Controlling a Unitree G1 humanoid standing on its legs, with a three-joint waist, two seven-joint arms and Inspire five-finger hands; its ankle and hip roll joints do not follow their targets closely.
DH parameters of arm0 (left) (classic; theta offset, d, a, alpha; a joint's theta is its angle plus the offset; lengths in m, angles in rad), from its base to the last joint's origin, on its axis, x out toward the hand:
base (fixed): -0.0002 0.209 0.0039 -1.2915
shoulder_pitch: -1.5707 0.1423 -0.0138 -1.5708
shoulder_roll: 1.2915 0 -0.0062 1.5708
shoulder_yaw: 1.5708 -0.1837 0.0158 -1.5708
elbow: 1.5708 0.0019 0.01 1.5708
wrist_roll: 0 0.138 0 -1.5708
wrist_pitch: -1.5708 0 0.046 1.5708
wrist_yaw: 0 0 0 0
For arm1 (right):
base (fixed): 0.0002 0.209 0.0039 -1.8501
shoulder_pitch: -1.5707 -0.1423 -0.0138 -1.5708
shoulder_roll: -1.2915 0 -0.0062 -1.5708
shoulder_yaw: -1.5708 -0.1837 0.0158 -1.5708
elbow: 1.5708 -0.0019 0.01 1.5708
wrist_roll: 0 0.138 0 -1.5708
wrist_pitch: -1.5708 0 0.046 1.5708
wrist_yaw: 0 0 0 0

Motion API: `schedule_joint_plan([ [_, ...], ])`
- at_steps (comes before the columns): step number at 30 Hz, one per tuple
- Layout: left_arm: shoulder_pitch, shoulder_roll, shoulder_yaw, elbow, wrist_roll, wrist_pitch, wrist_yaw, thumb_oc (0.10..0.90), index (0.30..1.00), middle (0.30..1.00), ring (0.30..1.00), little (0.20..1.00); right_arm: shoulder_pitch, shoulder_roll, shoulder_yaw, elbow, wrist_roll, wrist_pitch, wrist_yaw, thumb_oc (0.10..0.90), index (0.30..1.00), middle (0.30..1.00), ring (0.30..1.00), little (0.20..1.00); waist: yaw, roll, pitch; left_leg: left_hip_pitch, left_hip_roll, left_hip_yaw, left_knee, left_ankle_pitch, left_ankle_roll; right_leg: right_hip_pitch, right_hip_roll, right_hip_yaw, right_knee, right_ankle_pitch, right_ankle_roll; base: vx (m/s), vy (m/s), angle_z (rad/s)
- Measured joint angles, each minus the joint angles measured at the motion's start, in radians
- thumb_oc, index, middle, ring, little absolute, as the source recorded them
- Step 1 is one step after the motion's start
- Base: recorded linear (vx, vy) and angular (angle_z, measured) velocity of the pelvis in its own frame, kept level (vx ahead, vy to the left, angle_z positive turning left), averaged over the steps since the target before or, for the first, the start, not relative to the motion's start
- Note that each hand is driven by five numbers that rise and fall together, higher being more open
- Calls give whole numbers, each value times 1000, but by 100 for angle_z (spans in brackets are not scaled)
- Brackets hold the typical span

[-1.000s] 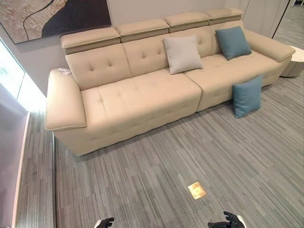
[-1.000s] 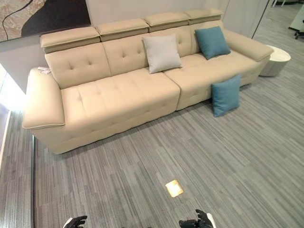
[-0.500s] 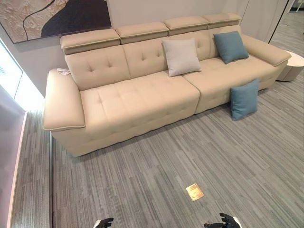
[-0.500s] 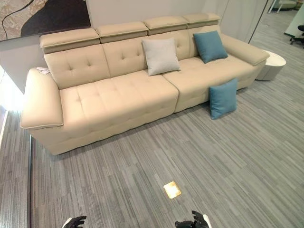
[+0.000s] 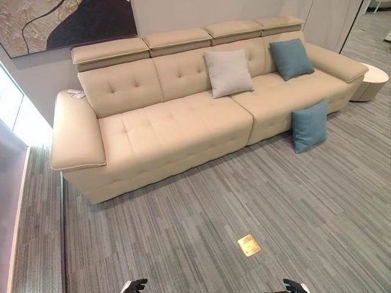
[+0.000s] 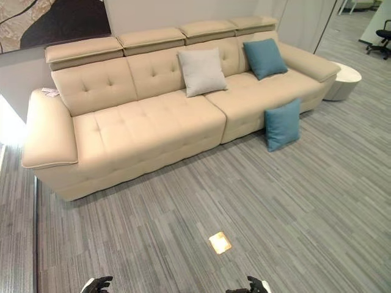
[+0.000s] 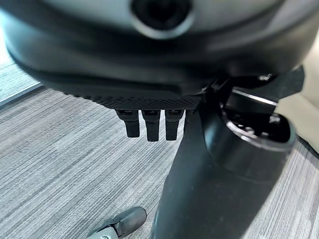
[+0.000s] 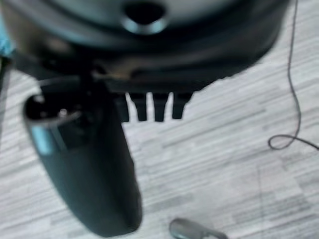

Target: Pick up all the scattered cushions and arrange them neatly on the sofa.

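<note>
A long beige sofa [image 5: 171, 128] stands against the far wall. A light grey cushion [image 5: 228, 72] leans on its backrest near the middle. A teal cushion [image 5: 292, 58] leans on the backrest toward the sofa's right end. A second teal cushion [image 5: 309, 126] stands on the carpet, propped against the sofa's front. My left hand [image 5: 134, 285] and right hand [image 5: 295, 286] hang at the bottom edge, far from every cushion. In the wrist views the left hand's fingers [image 7: 149, 124] and the right hand's fingers [image 8: 149, 107] are straight and hold nothing.
A round white side table [image 5: 374, 79] stands past the sofa's right end. A brass floor plate [image 5: 248, 245] lies in the grey carpet ahead of me. A small white item [image 5: 76, 93] rests on the sofa's left arm. A glass wall [image 5: 12, 110] runs along the left.
The whole picture has shifted a little, so the camera moved. The cushions lie where they were. My right hand shows lower at the bottom edge.
</note>
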Motion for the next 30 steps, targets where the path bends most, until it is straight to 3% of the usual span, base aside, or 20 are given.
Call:
schedule_joint_plan([
  [2, -25, 11, -3, 0, -5, -1, 5, 800, 900, 900, 900, 900, -19, 4, 8, 6, 4, 0, 0, 800, 900, 900, 900, 900, 14, -32, 21, -63, -19, -40, 113, 0, -5, -27, -21, 44, 18, 5, -14, -77, 8, -59],
  [3, -44, 25, -5, 0, -8, -1, 3, 800, 900, 900, 900, 900, -41, 0, 13, 13, 5, 0, -1, 800, 900, 900, 900, 900, 22, -56, 35, -115, -43, -113, 199, -11, -14, -34, -44, 76, 18, 21, -25, -36, 33, -73],
  [4, -49, 24, -6, 2, -8, -1, 3, 800, 900, 900, 900, 900, -46, -8, 17, 10, 8, -1, -3, 800, 900, 900, 900, 900, 22, -60, 36, -125, -41, -157, 199, -19, -7, -30, -46, 89, 11, 30, -26, -30, 52, -64],
  [6, -61, 12, -32, 1, -7, 1, 3, 800, 900, 900, 900, 900, -54, -26, 17, 10, 12, -2, -6, 800, 900, 900, 900, 900, -5, -42, 34, -130, -22, -257, 167, -27, -22, -38, -39, 110, 1, 42, -20, 39, 105, -43],
  [7, -63, 0, -38, 1, -6, 1, 2, 800, 900, 900, 900, 900, -49, -32, 17, 11, 12, -2, -6, 800, 900, 900, 900, 900, -29, -26, 27, -114, 4, -255, 98, -25, -25, -55, -29, 129, 1, 46, -6, 37, 109, -48],
  [8, -58, -10, -39, 1, -5, 1, -1, 800, 900, 900, 900, 900, -56, -38, 16, 10, 12, -1, -6, 800, 900, 900, 900, 900, -26, -10, 20, -99, 20, -248, 63, -16, -26, -63, -19, 135, 1, 45, -5, -47, 145, -54],
  [9, -61, -30, -46, 2, 1, 1, -8, 800, 900, 900, 900, 900, -53, -46, 14, 13, 14, 0, -8, 800, 900, 900, 900, 900, -36, 21, 21, -72, 49, -228, 14, -17, -36, -74, -3, 149, 1, 54, 11, -53, 100, -48],
  [13, -88, -29, -81, -2, 25, 1, -21, 800, 900, 900, 900, 900, -63, -23, 20, 20, 22, 2, -7, 800, 900, 900, 900, 900, -53, -12, 48, -67, 39, -105, -32, 7, -10, -168, -18, 181, 73, 61, 49, -45, 114, -84],
  [15, -94, -21, -77, -2, 31, 0, -21, 800, 900, 900, 900, 900, -58, -10, 20, 22, 24, 4, -4, 800, 900, 900, 900, 900, -47, -27, 52, -62, 31, -56, -44, 2, -1, -207, -18, 182, 96, 61, 48, -3, 48, -100],
  [16, -89, -14, -76, -1, 31, 1, -20, 800, 900, 900, 900, 900, -69, -1, 20, 21, 24, 4, 0, 800, 900, 900, 900, 900, -44, -30, 57, -56, 32, 1, -65, 8, 8, -236, -30, 150, 115, 50, 62, -1, -7, -100],
  [18, -91, -4, -73, -2, 30, 1, -20, 800, 900, 900, 900, 900, -59, 6, 21, 22, 24, 10, 0, 800, 900, 900, 900, 900, -43, -35, 67, -39, 33, 51, -66, 2, 16, -250, -59, 54, 126, 48, 70, 13, -39, -94],
  [19, -88, 12, -70, -7, 30, 1, -17, 800, 900, 900, 900, 900, -56, 12, 21, 22, 24, 13, 1, 800, 900, 900, 900, 900, -19, -35, 73, -29, 40, 88, -66, -9, 19, -271, -84, -37, 160, 35, 88, 25, -58, -86],
  [20, -91, 19, -65, -7, 30, 2, -18, 800, 900, 900, 900, 900, -53, 15, 21, 22, 24, 13, 0, 800, 900, 900, 900, 900, -21, -36, 78, -26, 44, 98, -66, -12, 17, -276, -98, -76, 163, 31, 93, 55, -91, -69],
  [22, -95, 34, -57, -12, 30, 1, -16, 800, 900, 900, 900, 900, -49, 23, 21, 29, 19, 20, 0, 800, 900, 900, 900, 900, -11, -35, 82, -17, 57, 111, -67, -21, 7, -270, -131, -235, 162, 34, 95, 98, -84, -27],
  [27, -87, 34, -36, 2, 30, 2, -17, 800, 900, 900, 900, 900, -38, 19, 30, 24, 18, 19, -1, 800, 900, 900, 900, 900, -18, -12, 86, 25, 113, 55, -55, -30, -7, -169, -62, -254, 79, 52, 46, 165, -166, 7],
  [29, -94, 25, -36, 17, 30, 2, -18, 800, 900, 900, 900, 900, -41, 18, 29, -3, 32, 14, -3, 800, 900, 900, 900, 900, -21, -13, 83, 4, 121, 24, 1, -36, -20, -131, -46, -250, 25, 62, 34, 87, -213, 17],
  [30, -97, 17, -35, 26, 30, 2, -17, 800, 900, 900, 900, 900, -50, 17, 28, -8, 39, 8, -4, 800, 900, 900, 900, 900, -18, -18, 84, -35, 121, 5, 86, -43, -40, -113, -38, -247, 4, 60, 27, 38, -142, 23],
])
